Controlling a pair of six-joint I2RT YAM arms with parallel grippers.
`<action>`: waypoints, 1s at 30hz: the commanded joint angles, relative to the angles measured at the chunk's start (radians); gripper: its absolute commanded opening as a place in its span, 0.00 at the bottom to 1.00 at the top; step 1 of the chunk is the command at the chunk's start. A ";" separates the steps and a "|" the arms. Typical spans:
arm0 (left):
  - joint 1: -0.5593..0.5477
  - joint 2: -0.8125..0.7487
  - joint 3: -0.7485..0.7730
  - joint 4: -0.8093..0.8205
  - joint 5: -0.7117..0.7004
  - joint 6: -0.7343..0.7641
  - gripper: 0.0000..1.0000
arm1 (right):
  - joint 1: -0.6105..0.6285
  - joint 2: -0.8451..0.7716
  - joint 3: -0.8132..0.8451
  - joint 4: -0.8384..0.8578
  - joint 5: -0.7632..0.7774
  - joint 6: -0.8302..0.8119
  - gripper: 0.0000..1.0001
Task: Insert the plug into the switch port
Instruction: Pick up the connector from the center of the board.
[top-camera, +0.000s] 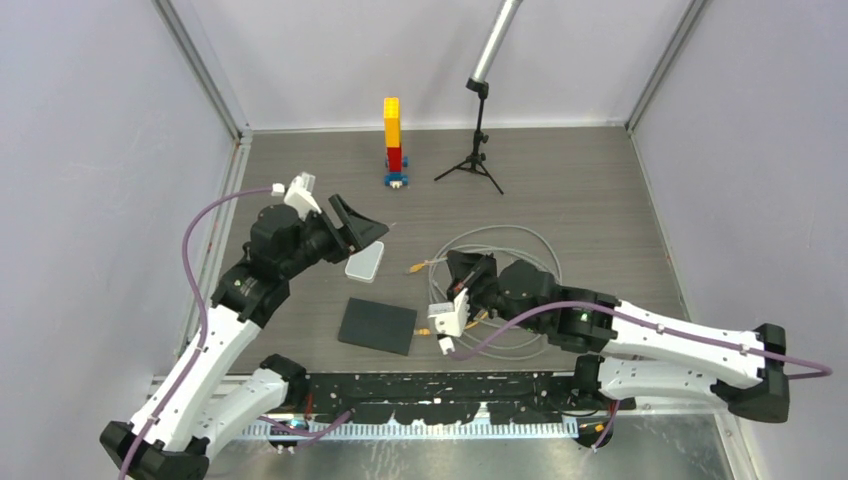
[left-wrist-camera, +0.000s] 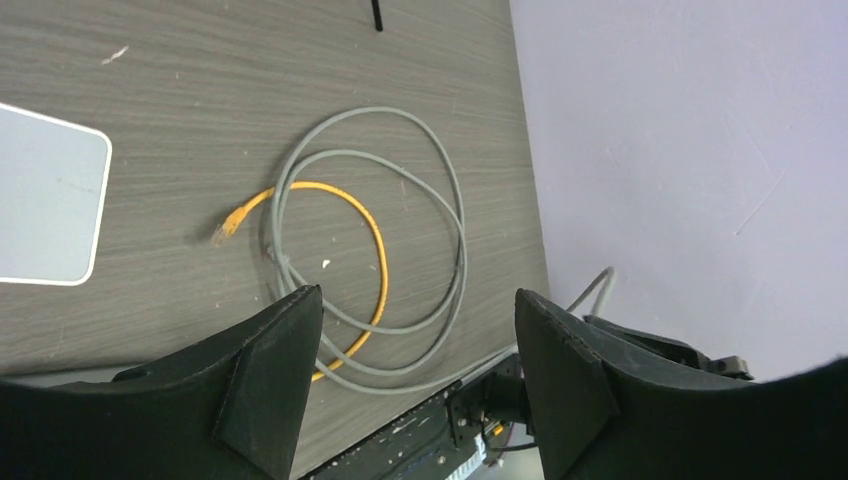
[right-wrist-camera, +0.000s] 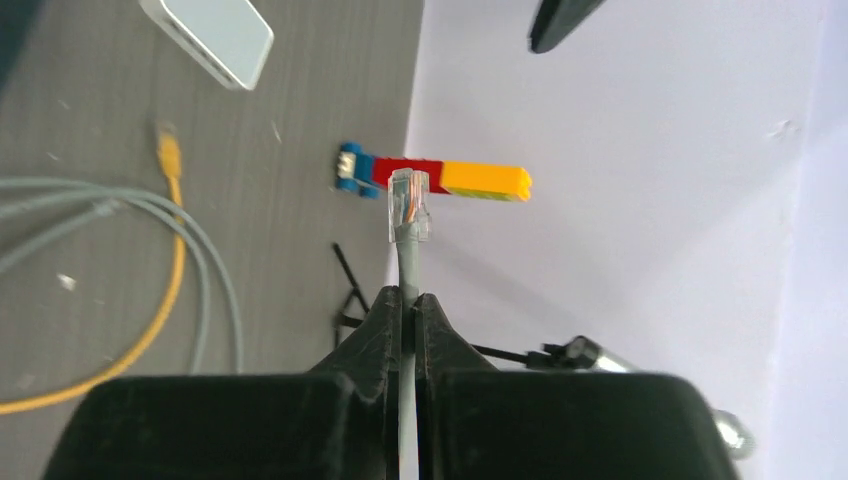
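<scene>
Right hand clamped tight on the gray cable, just behind its clear plug.
The plug sticks out beyond the grip, apart from the white box lying flat on the surface; its port cannot be made out. Left hand hangs open near the box.

The left arm and right arm are built alike: glossy white plastic link shells between matte black joint housings. A thin mauve cable runs along each, and each wrist carries a small white camera block. The black wedge-shaped fingers taper to blunt tips. A tiny green light glows on the right arm.
</scene>
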 joint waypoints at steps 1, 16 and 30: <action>-0.001 0.006 0.082 -0.028 -0.019 0.067 0.73 | 0.015 0.041 0.045 0.120 0.207 -0.258 0.00; 0.001 0.049 0.069 0.223 0.020 0.083 0.73 | 0.053 0.152 -0.147 0.732 0.315 -0.709 0.00; 0.002 0.072 0.071 0.403 0.147 0.051 0.72 | 0.100 0.158 -0.079 0.812 0.323 -0.607 0.00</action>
